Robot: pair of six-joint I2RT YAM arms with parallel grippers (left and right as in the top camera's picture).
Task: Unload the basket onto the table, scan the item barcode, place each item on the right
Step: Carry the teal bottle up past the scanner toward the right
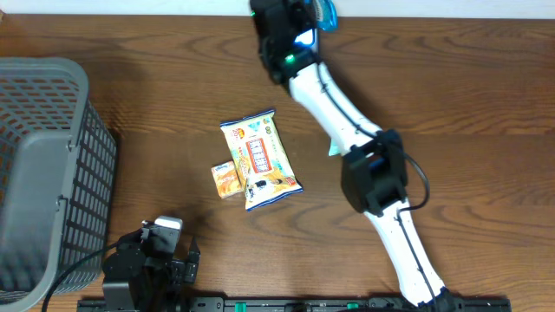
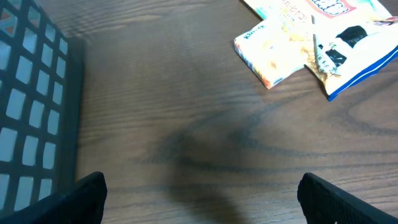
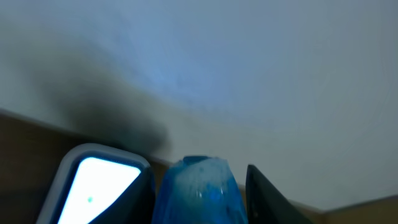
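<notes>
snack bag x1 | small box x1 | basket x1 | blue obj x1 | arms x2

table: matt wood | snack bag: glossy plastic | basket: plastic

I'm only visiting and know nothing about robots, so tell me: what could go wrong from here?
The right gripper grips a blue object at the far edge of the table, away from the snack packet; it could slip on the way over. The small box lies against the packet, so the open left gripper might drag both together or pick the wrong one.
</notes>
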